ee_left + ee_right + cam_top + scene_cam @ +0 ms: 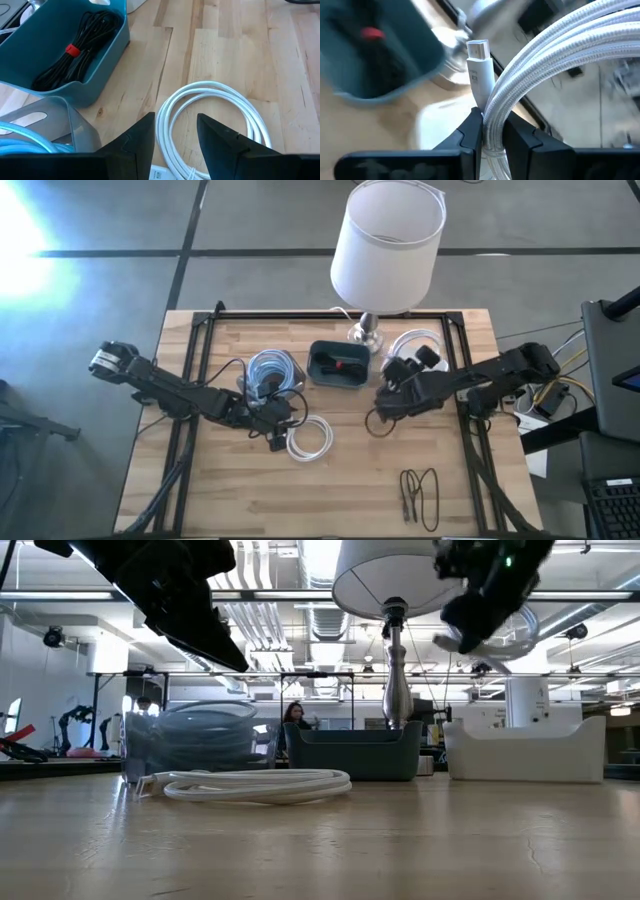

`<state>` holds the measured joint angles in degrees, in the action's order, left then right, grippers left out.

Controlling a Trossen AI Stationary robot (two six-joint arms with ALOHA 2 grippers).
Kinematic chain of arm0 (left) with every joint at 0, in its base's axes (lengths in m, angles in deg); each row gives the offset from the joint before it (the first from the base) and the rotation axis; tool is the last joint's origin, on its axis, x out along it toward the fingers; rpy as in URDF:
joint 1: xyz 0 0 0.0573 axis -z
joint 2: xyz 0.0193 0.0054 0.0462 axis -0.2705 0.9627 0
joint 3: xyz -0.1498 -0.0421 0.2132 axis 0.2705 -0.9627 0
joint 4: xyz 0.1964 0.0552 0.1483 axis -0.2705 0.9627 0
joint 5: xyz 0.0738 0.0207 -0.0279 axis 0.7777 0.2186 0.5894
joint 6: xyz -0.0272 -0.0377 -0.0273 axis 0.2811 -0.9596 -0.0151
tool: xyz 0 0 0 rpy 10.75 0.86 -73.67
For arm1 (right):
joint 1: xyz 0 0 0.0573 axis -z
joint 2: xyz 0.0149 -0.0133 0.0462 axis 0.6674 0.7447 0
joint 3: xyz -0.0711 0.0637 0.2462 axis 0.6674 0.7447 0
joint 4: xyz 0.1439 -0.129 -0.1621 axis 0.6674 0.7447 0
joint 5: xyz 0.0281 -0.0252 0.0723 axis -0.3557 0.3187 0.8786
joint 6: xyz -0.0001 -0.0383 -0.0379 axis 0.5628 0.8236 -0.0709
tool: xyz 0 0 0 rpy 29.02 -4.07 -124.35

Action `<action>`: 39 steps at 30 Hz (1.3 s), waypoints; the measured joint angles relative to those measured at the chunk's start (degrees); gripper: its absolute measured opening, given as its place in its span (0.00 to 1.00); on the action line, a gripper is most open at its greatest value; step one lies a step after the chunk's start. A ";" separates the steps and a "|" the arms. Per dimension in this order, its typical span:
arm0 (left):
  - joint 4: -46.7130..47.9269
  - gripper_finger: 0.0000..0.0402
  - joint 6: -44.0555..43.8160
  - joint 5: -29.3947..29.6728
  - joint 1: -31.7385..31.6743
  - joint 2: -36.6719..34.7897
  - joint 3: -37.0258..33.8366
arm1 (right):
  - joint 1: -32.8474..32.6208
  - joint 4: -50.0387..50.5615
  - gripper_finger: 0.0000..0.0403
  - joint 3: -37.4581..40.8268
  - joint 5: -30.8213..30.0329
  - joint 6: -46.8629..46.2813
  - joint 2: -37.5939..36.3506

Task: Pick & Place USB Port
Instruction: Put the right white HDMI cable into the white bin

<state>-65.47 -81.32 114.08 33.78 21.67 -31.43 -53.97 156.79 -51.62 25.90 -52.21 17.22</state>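
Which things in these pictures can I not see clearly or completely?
- High view: the black cable on the wooden table is too small to show its connectors.
- Low view: the teal bin's wall hides its contents.
- Right wrist view: the teal bin and the background are blurred; the right tool, shut on a coiled white braided USB cable, covers part of it.
- Left wrist view: the open left tool covers part of the white cable coil on the table.
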 joint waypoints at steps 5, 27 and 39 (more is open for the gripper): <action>0.00 0.37 -0.02 0.01 0.00 0.00 0.00 | 4.43 -4.51 0.13 8.40 -0.04 -5.35 -3.09; -0.49 0.37 0.08 0.02 0.00 0.00 0.00 | 16.95 -49.19 0.13 34.61 5.23 -1.81 -12.82; -0.48 0.37 0.39 0.02 0.00 0.00 0.00 | 16.93 -49.46 0.17 35.02 5.06 -0.98 -12.80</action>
<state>-65.95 -80.93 114.10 33.78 21.67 -31.43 -37.05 107.33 -16.60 30.96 -53.19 4.42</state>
